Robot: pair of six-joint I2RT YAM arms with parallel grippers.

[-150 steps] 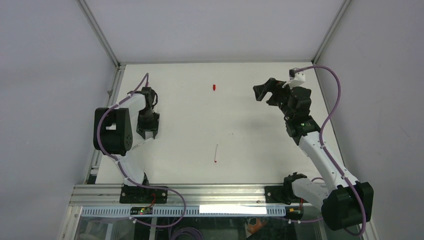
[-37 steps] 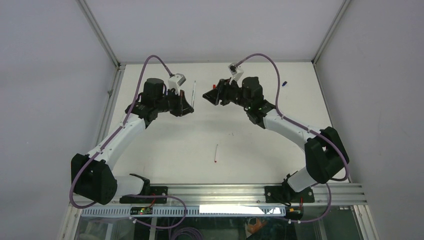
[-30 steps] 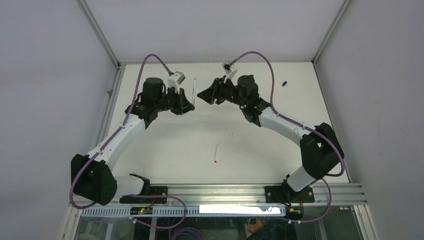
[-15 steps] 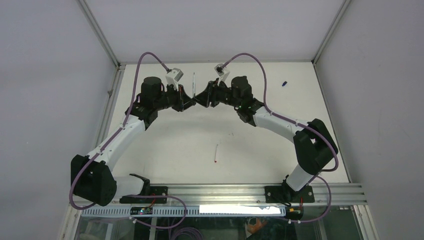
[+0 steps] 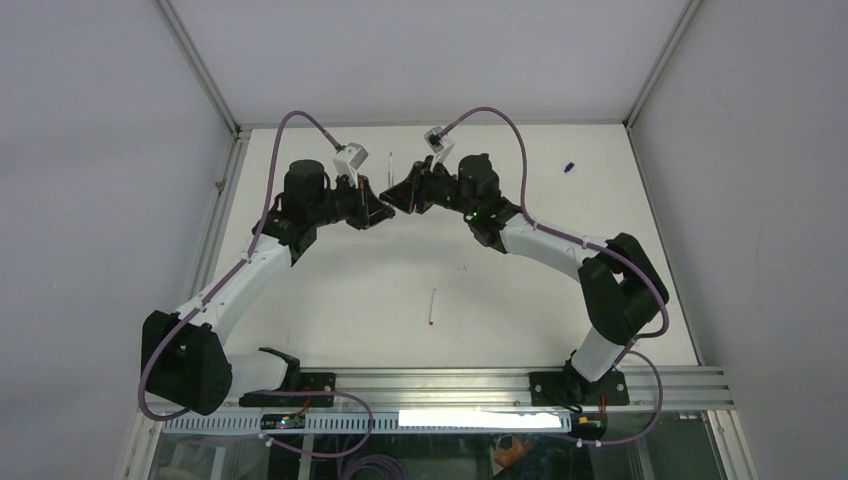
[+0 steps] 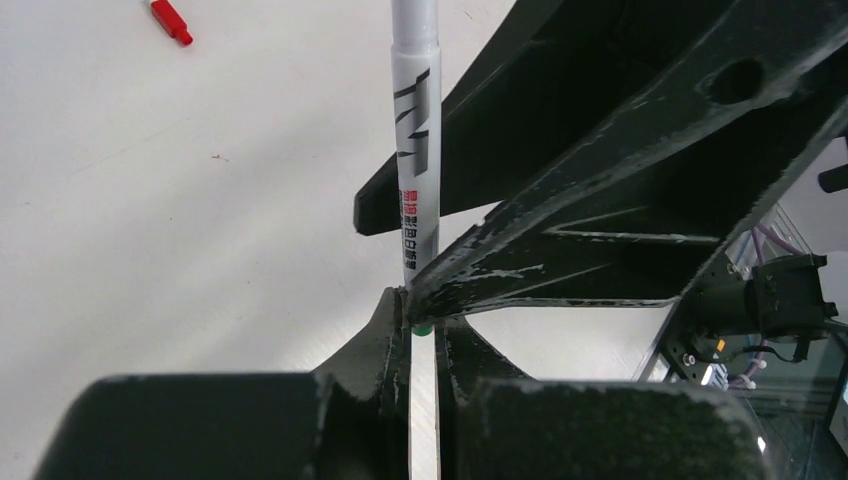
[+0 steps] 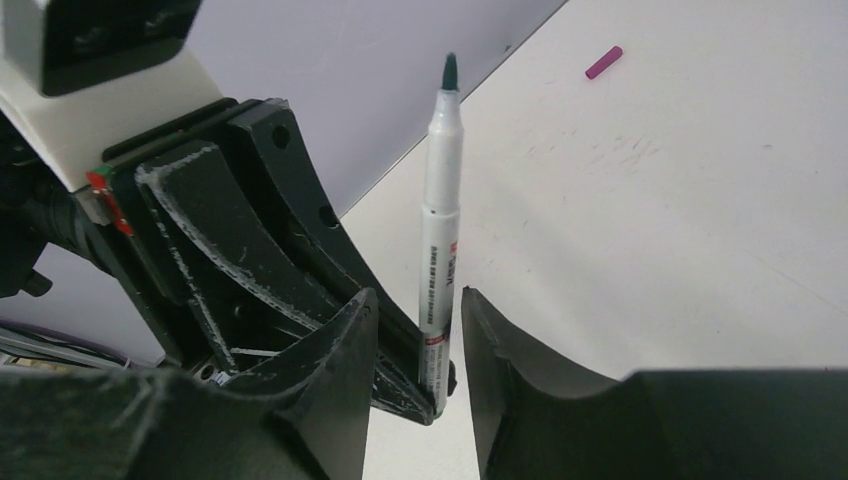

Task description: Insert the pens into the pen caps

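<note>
In the left gripper (image 6: 420, 318), which is clamped tight on its bottom end, a green-tipped pen (image 7: 440, 200) stands up, and the right gripper (image 7: 418, 297) has its two fingers apart, one on each side of the pen, right next to the left gripper.

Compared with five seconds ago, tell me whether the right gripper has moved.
Yes. The right gripper swung left: it was well right of the red-tipped pen lying on the table, now slightly left of its line, beside the left gripper.

Glossy, smooth plastic pen (image 7: 440, 180); scuffed matt right claw (image 7: 415, 300), seemingly plastic.
</note>
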